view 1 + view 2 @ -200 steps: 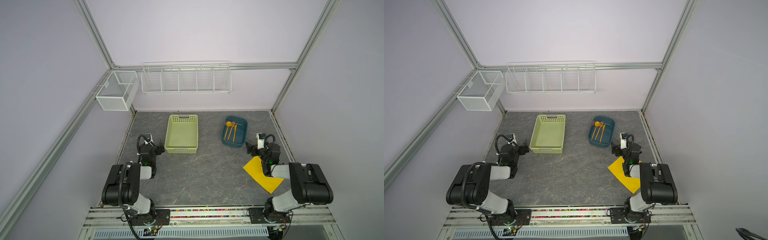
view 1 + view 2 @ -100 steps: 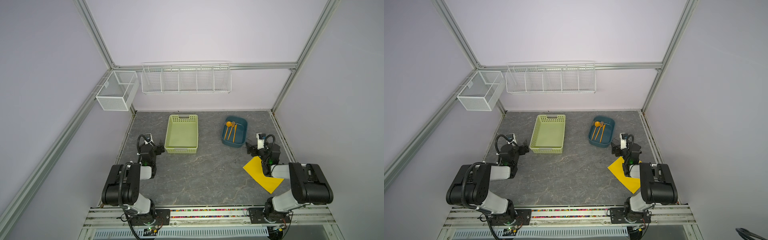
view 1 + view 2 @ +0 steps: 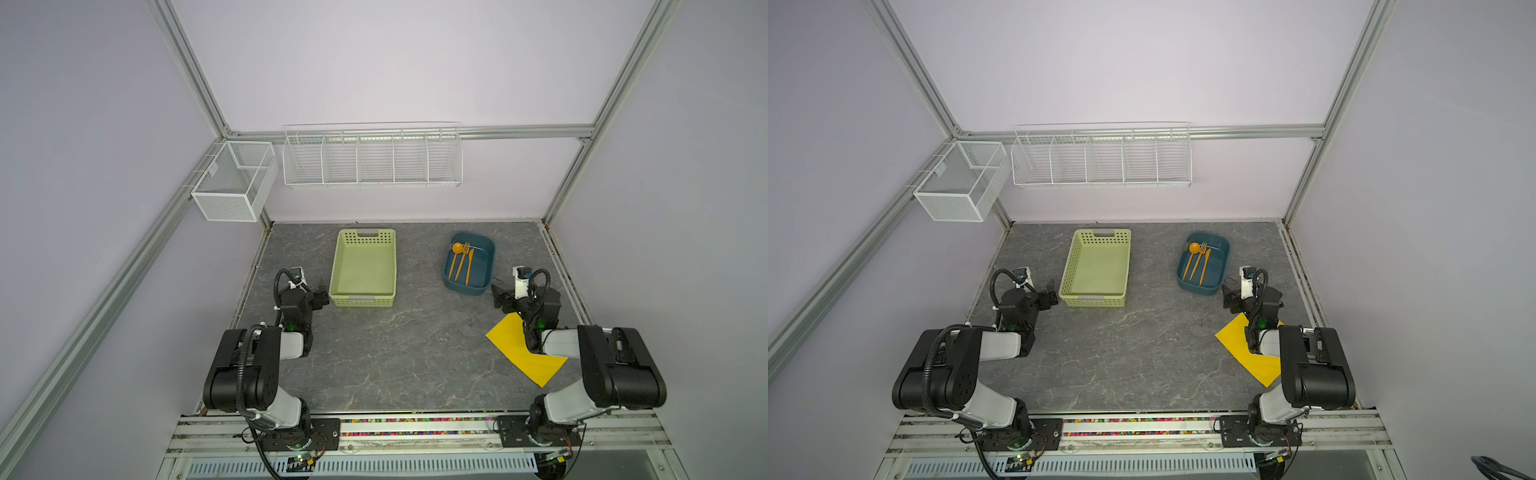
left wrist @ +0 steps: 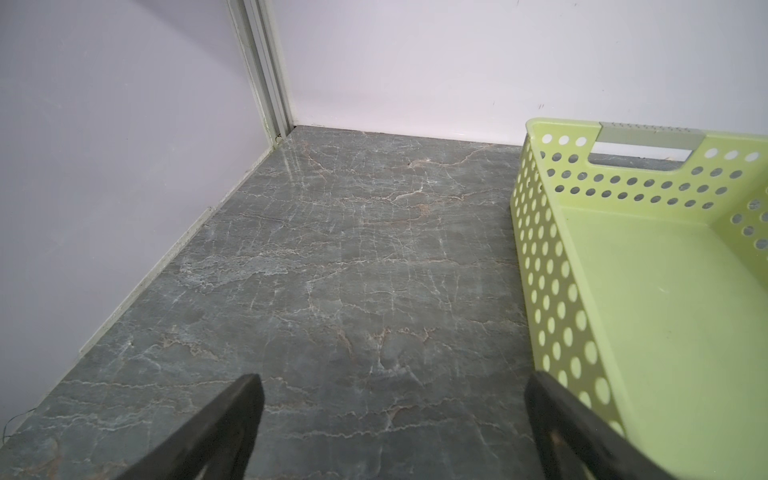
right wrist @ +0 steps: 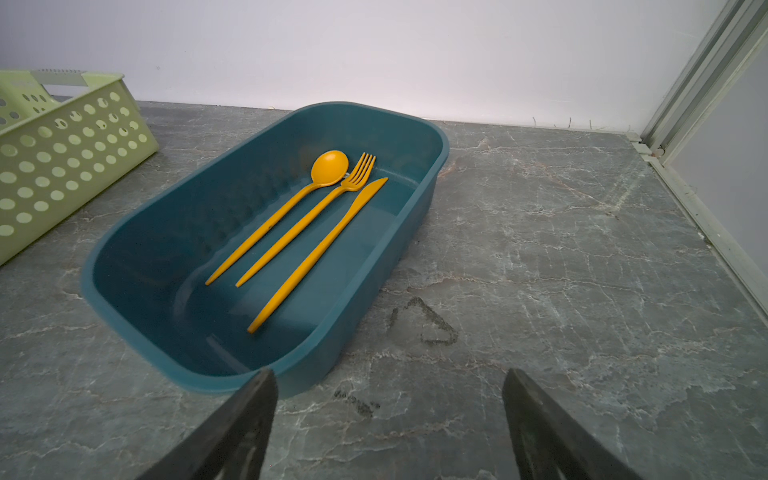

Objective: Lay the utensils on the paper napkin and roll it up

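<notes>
We find the three slim orange plastic utensils (image 5: 307,220) side by side in the dark blue oval plastic tub (image 5: 174,216), the thin yellow paper napkin (image 3: 515,353) partly under our folded right arm (image 3: 557,344), both right gripper (image 5: 388,372) and left gripper (image 4: 393,375) gaping empty.

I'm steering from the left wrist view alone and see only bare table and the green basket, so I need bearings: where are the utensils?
Observer: The spoon, fork and knife lie side by side inside the blue tub.
Operator: And what gets rolled around them?
Observer: The yellow napkin lies flat on the table, partly under the right arm.
Operator: Anything gripped over there?
Observer: No, the right hand is open and empty, near the tub's end.
</notes>
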Motion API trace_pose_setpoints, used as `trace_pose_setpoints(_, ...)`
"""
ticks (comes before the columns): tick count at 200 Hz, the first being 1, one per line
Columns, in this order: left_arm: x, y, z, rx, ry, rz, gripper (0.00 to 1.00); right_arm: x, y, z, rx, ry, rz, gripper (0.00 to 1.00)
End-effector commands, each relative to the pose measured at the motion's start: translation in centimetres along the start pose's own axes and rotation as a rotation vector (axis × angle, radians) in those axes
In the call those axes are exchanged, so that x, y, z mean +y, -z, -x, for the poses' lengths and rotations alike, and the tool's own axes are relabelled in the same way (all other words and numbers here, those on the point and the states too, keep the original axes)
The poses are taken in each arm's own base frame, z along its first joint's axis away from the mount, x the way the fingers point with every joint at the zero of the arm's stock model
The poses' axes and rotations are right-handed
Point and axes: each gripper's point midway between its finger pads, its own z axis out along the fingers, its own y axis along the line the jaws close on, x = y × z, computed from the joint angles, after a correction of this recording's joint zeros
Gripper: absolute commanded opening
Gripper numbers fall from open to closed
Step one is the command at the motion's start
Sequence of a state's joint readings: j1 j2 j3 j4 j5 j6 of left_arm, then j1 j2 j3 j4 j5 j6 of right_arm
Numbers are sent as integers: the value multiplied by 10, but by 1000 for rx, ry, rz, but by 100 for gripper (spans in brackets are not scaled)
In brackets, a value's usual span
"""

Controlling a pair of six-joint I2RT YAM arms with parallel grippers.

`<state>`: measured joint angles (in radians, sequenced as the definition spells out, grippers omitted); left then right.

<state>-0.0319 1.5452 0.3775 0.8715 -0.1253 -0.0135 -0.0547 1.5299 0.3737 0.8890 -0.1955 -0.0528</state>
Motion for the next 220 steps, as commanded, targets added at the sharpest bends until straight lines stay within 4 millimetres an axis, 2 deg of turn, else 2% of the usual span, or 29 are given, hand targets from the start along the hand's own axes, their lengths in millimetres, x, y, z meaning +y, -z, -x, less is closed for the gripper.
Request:
trace_pose_setpoints(1,-2,-3,12,-36,-8,-10,99,-6,2,1,-16,27,-67,88)
trace_pose_setpoints(32,4,2,22,-53,1,21,99,-3,8,14,-2,44,-85,88)
trace_pose_setpoints(65,13,19,49,-42,36,82,99,3,25,31,42,56,-127,88)
trace_pose_setpoints(100,15,43,80,9,163,96,99,18,46,38,179,-104,-103,90)
trace_pose_setpoints(110,10,51,86,31,214,64,99,26,53,38,212,-159,-79,92)
trace_pose_setpoints(132,-12,68,98,78,289,-55,98,39,72,24,321,-269,-54,96)
trace_pose_setpoints(162,-31,89,97,226,343,-144,97,47,96,-6,464,-411,-76,99)
trace_pose_setpoints(193,-45,106,95,355,248,-226,97,65,112,-33,619,-540,-37,96)
trace_pose_setpoints(220,-49,108,96,371,155,-262,96,78,120,-52,691,-599,7,96)
